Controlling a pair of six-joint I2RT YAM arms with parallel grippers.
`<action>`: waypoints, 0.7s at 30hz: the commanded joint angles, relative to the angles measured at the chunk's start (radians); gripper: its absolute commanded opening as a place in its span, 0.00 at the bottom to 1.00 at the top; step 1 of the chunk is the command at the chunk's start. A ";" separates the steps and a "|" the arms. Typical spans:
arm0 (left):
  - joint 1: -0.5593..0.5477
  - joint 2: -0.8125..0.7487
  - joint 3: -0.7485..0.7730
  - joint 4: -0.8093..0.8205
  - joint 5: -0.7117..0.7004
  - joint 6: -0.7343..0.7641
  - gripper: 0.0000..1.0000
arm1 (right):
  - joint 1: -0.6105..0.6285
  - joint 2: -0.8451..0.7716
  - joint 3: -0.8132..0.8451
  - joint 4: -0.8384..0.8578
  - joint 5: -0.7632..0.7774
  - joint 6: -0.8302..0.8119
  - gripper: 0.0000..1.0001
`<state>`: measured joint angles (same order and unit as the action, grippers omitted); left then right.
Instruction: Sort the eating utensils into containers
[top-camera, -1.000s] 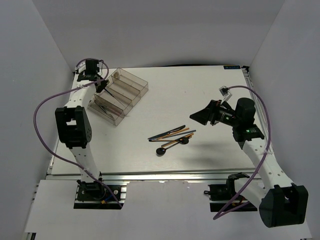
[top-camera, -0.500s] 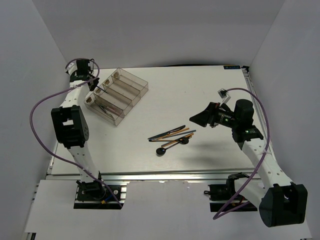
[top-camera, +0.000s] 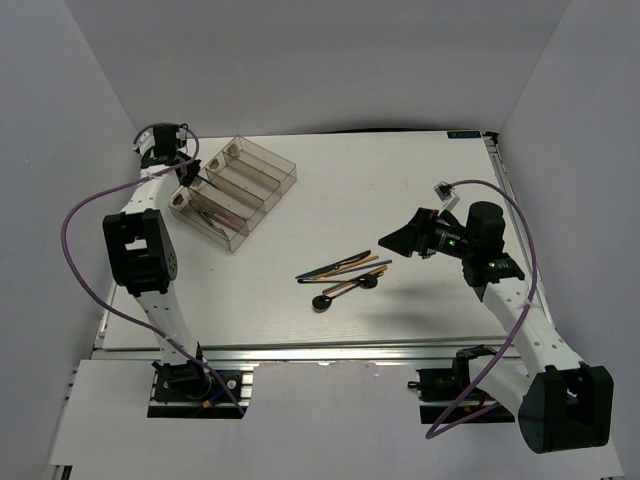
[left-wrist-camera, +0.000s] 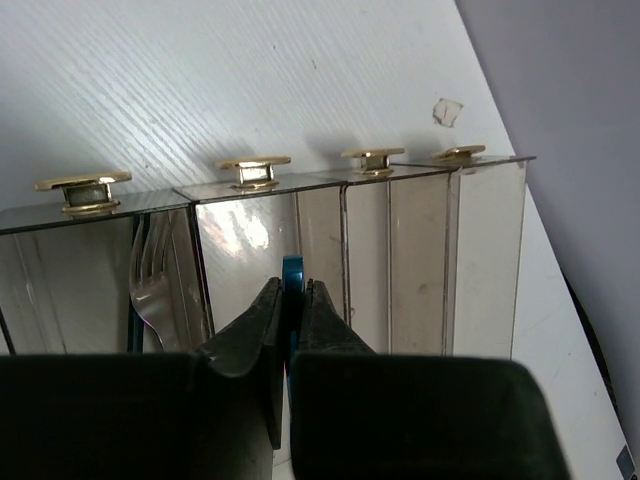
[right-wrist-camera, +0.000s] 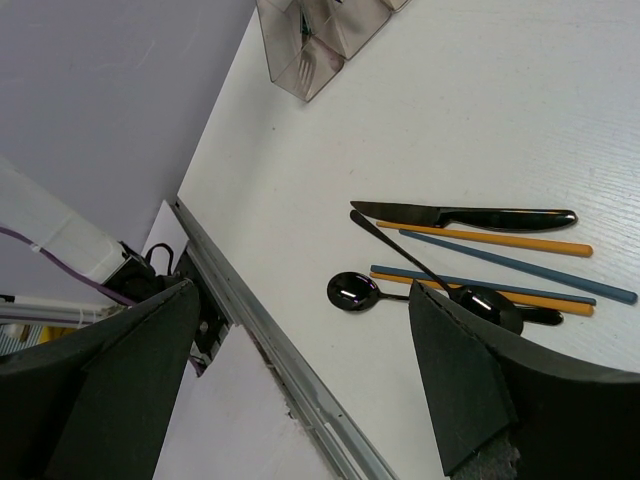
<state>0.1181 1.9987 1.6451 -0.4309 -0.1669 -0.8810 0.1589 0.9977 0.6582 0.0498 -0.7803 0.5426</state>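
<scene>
Left gripper at the labelled end of the clear tray, far-left of table; jaws clenched on a thin blue utensil, type not discernible, in line with the second compartment; inside or above, cannot tell. Fork lies in the compartment to its left. Mid-table, well apart from tray: dark knife, orange chopsticks, blue chopsticks, two black spoons, loosely clustered. Right gripper just beside the cluster, jaws spread wide, holding nothing.

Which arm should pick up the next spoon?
Probably the right. The right hand is open beside the loose spoons; the left hand is away at the tray, shut on a blue piece.
</scene>
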 joint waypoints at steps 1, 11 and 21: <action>-0.006 -0.002 -0.015 0.063 0.061 -0.029 0.12 | 0.001 -0.010 0.014 -0.001 0.003 -0.012 0.89; -0.020 -0.034 -0.031 0.063 0.086 0.000 0.59 | 0.001 -0.004 0.029 -0.024 0.019 -0.030 0.89; -0.031 -0.167 0.130 -0.095 0.081 0.187 0.98 | 0.163 0.123 0.193 -0.298 0.408 -0.145 0.89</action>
<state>0.0971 1.9774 1.6955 -0.4675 -0.0818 -0.7994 0.2333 1.0901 0.7414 -0.1139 -0.5861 0.4755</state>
